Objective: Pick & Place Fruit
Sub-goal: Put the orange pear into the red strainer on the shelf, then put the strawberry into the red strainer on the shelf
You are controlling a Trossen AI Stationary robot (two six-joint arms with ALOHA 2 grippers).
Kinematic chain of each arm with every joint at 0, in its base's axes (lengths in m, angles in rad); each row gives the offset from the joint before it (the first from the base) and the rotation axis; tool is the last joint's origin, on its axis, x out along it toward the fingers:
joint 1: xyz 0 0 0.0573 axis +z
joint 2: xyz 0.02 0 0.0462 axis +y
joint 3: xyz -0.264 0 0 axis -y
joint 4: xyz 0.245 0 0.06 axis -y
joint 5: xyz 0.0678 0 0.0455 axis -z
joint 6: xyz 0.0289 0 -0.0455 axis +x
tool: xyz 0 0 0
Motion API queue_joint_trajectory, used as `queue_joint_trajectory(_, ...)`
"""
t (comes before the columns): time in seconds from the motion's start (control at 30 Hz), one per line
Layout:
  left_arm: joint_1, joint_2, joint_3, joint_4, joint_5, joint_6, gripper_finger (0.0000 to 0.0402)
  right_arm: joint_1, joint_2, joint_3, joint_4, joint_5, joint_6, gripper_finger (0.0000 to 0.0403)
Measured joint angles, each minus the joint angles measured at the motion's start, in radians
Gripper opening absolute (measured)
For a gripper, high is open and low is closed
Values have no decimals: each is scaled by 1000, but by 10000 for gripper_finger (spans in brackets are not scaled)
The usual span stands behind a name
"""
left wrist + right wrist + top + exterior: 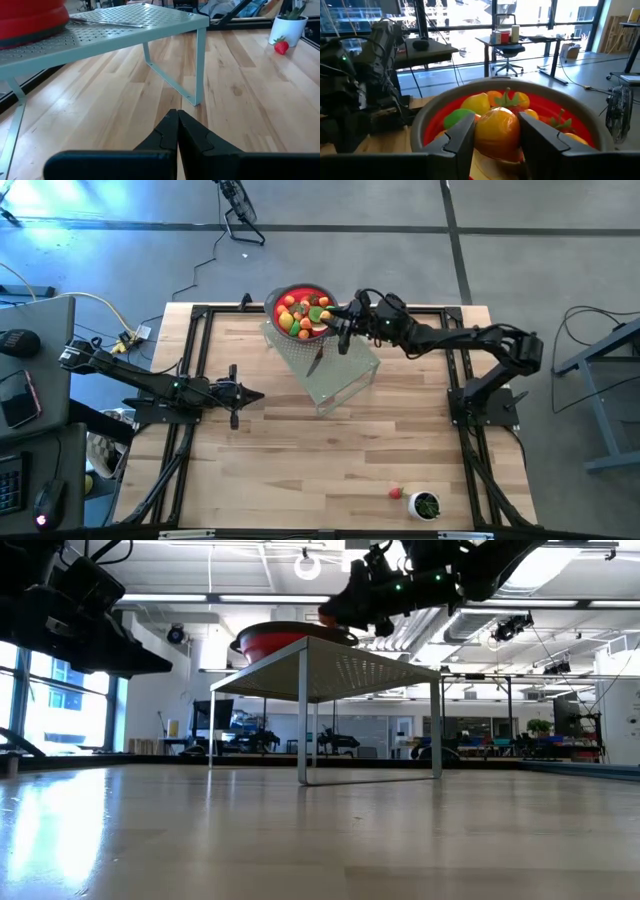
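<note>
A red bowl [300,310] with a grey rim, piled with several small toy fruit pieces [480,102], stands on a pale green perforated rack [335,370] at the table's far middle. My right gripper [336,318] reaches level to the bowl's right rim and is partly open around an orange-yellow fruit piece [497,131]. My left gripper [255,395] waits shut at the table's left, in front of the rack [150,25]. In the low view the bowl [285,640] sits on the rack top with my right gripper [345,610] beside it. My right gripper has the round orange-yellow fruit piece between its two parted fingers, not clamped. The fingers come in level from the table's right side. The piece is at the bowl's rim [435,117]; whether it rests on the fruit below, I cannot tell.
A silver knife [316,360] lies on the rack beside the bowl. A red strawberry piece [396,493] and a small white cup with green contents [426,505] stand near the table's front right. Bare wood spreads across the table's middle and front.
</note>
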Motion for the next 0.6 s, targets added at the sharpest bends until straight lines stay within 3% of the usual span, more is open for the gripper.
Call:
queue_joint_trajectory(0.4,0,0,0,-29,-1,0,0,10,-9,0,-4,19,-21,230)
queue_joint_trajectory(0.6,0,0,0,-28,-1,0,0,55,-106,2,-27,9,-23,241)
